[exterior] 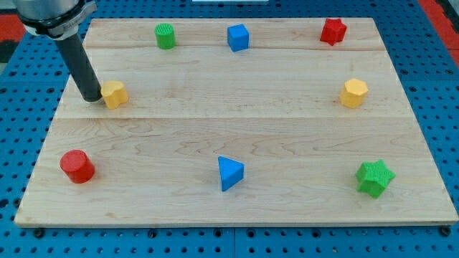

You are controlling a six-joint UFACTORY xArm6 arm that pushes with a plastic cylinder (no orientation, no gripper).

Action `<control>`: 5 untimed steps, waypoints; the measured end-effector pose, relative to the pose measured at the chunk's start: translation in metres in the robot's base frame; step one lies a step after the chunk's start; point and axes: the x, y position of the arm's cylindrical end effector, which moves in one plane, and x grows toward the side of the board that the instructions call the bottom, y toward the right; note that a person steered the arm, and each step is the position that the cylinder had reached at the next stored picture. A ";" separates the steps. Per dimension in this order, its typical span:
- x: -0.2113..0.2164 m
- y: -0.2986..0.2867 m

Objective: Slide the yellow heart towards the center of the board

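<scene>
Wooden board [237, 136] fills the view, resting on blue pegboard [14, 143]. Dark rod comes down from the view's top left; my tip [92, 99] sits on the board at the left edge, touching or just beside the left face of the yellow heart [115, 94].

Heart lies far left, upper-middle band, well apart from centre.

Step in hand, as I judge it: contact made, push about to begin or only just begun. Next move calls for a steady shove toward the view's right and slightly down, tip kept behind the heart's middle so it does not spin off sideways.

No jaws on this arm: nothing opens, nothing is held; the rod only presses against the heart's side.

Other blocks, all well clear of the path:
- green star [375, 178], bottom right
- blue triangle [229, 173], bottom centre
- red cylinder [77, 166], bottom left
- yellow hexagon [353, 93], right
- red star [333, 31], top right
- blue cube [238, 37], top centre
- green cylinder [166, 35], top left
</scene>
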 end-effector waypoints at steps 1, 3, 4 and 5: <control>0.000 0.009; 0.000 0.047; 0.000 0.049; 0.000 0.066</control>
